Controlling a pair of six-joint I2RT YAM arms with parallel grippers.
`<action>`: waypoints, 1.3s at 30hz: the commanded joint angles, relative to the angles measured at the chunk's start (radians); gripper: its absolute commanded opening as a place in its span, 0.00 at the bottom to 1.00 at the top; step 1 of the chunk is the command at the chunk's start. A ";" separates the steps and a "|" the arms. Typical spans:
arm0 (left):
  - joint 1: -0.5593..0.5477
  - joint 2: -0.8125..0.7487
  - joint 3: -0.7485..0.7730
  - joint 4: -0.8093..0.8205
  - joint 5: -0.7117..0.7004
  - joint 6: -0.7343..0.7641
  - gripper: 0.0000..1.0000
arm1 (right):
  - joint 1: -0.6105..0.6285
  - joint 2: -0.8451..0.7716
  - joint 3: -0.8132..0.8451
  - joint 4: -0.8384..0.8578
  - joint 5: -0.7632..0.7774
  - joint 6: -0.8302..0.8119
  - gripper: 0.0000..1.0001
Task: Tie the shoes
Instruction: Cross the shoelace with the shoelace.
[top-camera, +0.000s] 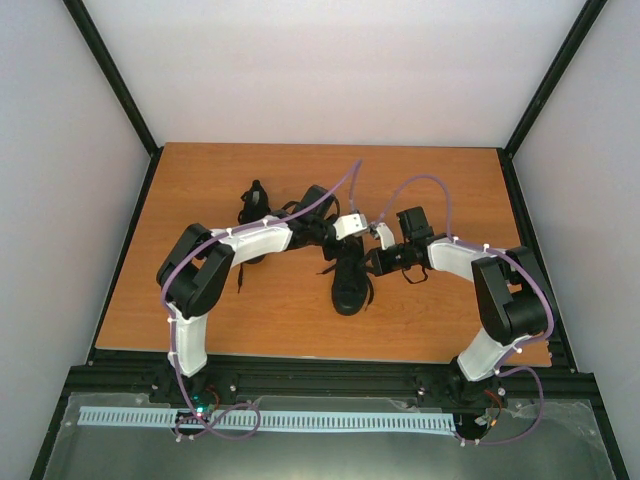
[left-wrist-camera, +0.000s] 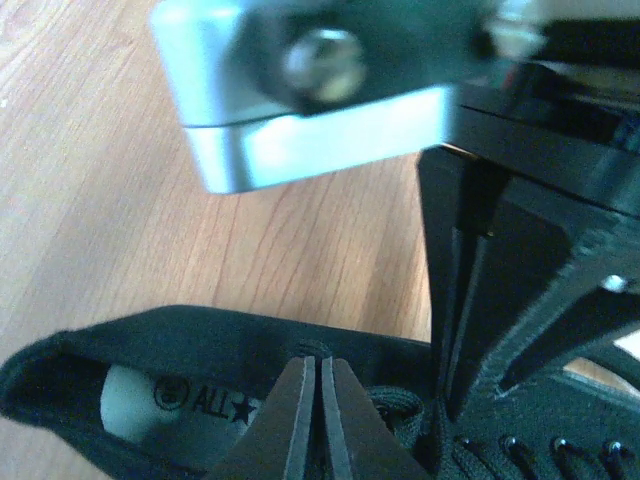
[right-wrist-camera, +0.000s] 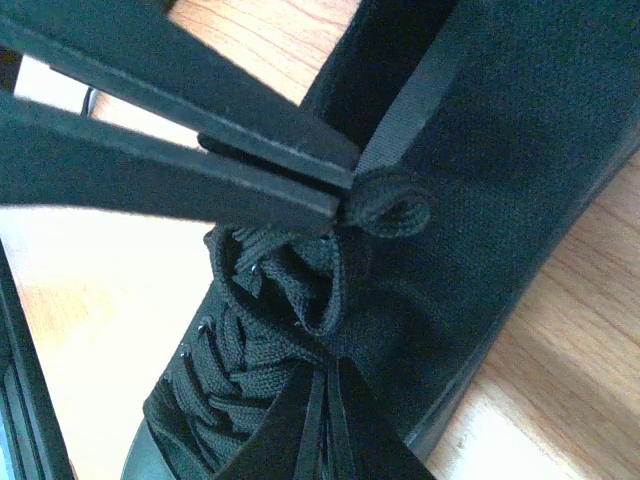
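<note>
On the tabletop (top-camera: 200, 180), the left shoe (top-camera: 253, 205) lies well back, its near end hidden under the left arm (top-camera: 255, 240), which reaches across it toward the middle. The middle shoe (top-camera: 350, 282) lies near the tabletop's centre, toe toward the arm bases. The left jaws hang over its heel end. They are pressed almost together, with only a thin slit between them. The right wrist view shows a curled fold of lace (right-wrist-camera: 395, 212) pinched at their tips, and a run of it leads back down to the lacing. Below them the shoe's mouth gapes, with the printed insole (left-wrist-camera: 185, 398) showing inside. Just to the right, the right jaws come in from the right arm (top-camera: 455, 258) and point down at the laced throat beside the eyelets (left-wrist-camera: 512, 445). They are fully closed, tips against the criss-crossed lacing. I cannot tell whether any lace is caught between them.
</note>
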 joint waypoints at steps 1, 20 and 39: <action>0.001 -0.008 0.025 0.024 -0.037 -0.053 0.01 | 0.007 -0.030 -0.009 0.000 0.005 -0.019 0.03; 0.063 -0.109 -0.103 0.086 0.064 -0.048 0.01 | -0.001 -0.061 -0.003 -0.008 0.016 0.005 0.03; 0.098 -0.119 -0.172 0.207 0.054 -0.182 0.07 | -0.022 -0.017 0.027 0.014 -0.006 0.040 0.03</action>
